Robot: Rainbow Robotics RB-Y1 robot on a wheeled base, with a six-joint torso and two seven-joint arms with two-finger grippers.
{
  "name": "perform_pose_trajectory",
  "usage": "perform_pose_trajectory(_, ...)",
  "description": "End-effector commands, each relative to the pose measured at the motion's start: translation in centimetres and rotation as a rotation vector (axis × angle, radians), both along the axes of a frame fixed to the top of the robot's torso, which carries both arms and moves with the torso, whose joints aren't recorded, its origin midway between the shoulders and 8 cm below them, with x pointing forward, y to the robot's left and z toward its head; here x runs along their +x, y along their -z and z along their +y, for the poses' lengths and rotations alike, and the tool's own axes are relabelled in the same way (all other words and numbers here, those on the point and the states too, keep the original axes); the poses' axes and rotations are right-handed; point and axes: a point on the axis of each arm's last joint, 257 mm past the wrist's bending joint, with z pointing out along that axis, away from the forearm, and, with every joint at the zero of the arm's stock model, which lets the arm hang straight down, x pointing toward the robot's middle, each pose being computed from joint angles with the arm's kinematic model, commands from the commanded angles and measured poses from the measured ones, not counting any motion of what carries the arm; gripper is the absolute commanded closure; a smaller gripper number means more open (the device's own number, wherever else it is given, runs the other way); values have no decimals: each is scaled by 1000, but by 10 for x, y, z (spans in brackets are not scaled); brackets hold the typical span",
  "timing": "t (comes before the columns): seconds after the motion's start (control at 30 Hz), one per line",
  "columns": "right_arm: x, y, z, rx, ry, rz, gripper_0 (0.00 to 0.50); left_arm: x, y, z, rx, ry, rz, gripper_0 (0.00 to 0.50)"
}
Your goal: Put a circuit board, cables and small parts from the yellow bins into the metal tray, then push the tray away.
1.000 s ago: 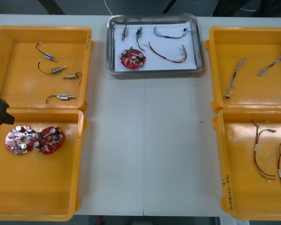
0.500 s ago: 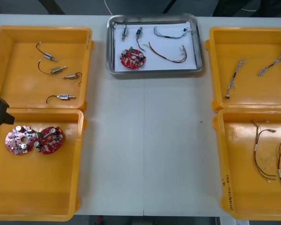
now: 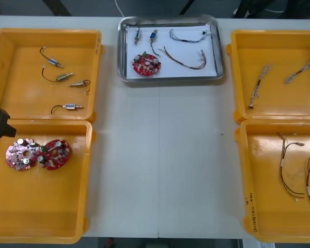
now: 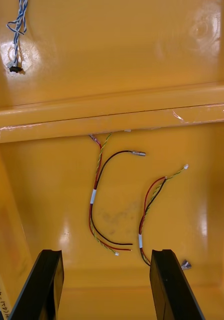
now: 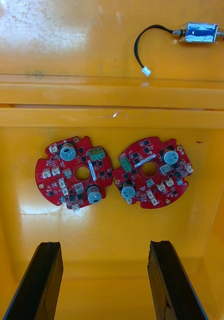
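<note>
Metal tray (image 3: 122, 51) sits at the upper middle of the front frame on the bench (image 3: 160, 155). It holds one circuit board (image 3: 146, 65), two small metal parts (image 3: 138, 35), a blue and white cable (image 3: 188, 37) and a red and yellow cable (image 3: 183, 61).

The upper left bin (image 3: 20, 98) carries four loose parts (image 3: 63, 77), the lower left bin (image 3: 41, 206) two boards (image 3: 54, 154). The upper right bin (image 3: 279, 103) has two twisted cables (image 3: 260, 85), and the lower right bin (image 3: 263, 196) has red and yellow wires (image 3: 287, 165).

My left end effector (image 5: 104, 245) hangs over the two boards, fingers apart and holding nothing. Its wrist view adds a white plug (image 5: 146, 71) on one part's black lead. My right end effector (image 4: 106, 252), also spread and bare, hangs over the wires, whose white bands (image 4: 93, 196) are plain from the wrist.
</note>
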Motion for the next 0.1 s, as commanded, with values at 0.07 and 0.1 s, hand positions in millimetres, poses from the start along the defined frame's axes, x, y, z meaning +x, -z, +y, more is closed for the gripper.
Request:
perform_pose_trajectory(0.07, -3, -5, -2, 3, 26, -21, 0, -4, -14, 15, 61, 28, -21, 0)
perform_pose_trajectory(0.1, -3, -5, -2, 3, 26, -21, 0, -4, -14, 15, 61, 28, -21, 0)
